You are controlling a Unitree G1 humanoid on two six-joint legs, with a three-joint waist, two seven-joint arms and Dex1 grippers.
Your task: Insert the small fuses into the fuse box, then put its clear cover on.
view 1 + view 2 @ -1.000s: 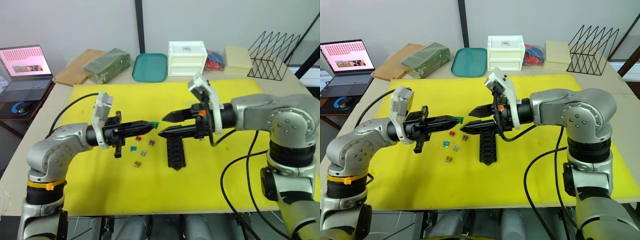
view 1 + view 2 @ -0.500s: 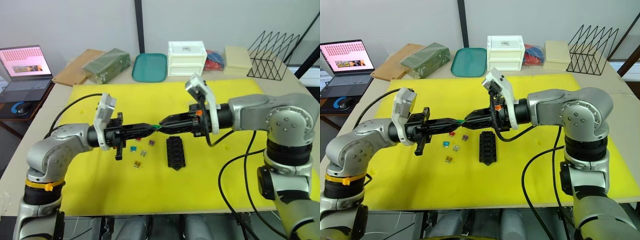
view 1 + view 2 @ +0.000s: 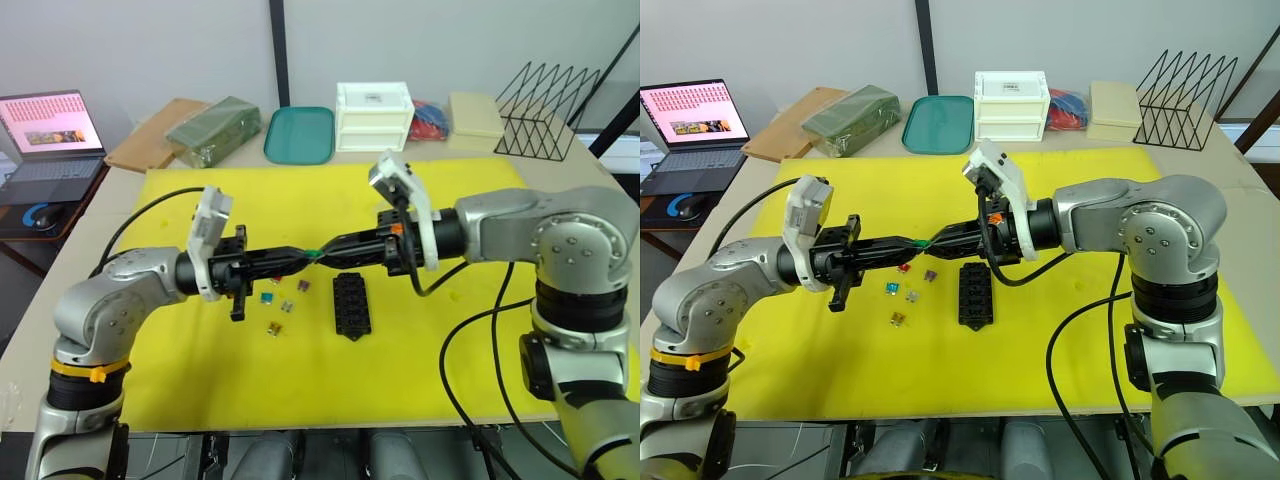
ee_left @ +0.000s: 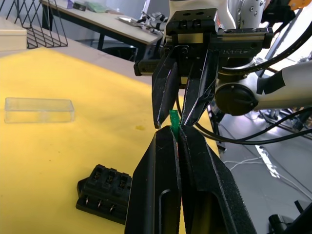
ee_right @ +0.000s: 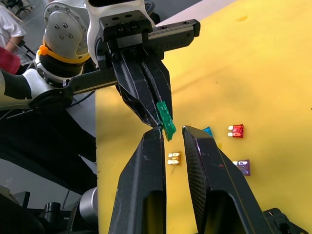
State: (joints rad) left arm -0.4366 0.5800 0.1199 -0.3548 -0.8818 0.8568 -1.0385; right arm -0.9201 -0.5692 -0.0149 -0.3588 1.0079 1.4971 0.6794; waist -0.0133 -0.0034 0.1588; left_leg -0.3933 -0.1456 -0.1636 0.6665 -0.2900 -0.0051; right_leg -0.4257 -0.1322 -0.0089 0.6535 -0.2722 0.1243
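My left gripper (image 3: 304, 253) is shut on a green fuse (image 3: 313, 251) and holds it in the air above the yellow mat. My right gripper (image 3: 326, 249) meets it tip to tip. Its fingers stand narrowly open on either side of the green fuse (image 5: 165, 118), with one finger touching it. The black fuse box (image 3: 351, 303) lies on the mat just below the right gripper. Left of the box lie loose small fuses: red (image 3: 277, 277), purple (image 3: 303, 286), teal (image 3: 266, 297), grey (image 3: 287, 306) and yellow (image 3: 275, 327). The clear cover (image 4: 39, 109) lies on the mat in the left wrist view.
A white drawer unit (image 3: 375, 115), a teal tray (image 3: 300, 133), a green bundle (image 3: 213, 128) and a black wire rack (image 3: 550, 110) stand along the back of the table. A laptop (image 3: 50, 135) is at the far left. Cables hang from both arms.
My right gripper stayed at the left gripper's tips and narrowed its wide-open fingers around the green fuse. The left gripper has stayed shut on the fuse, barely moving.
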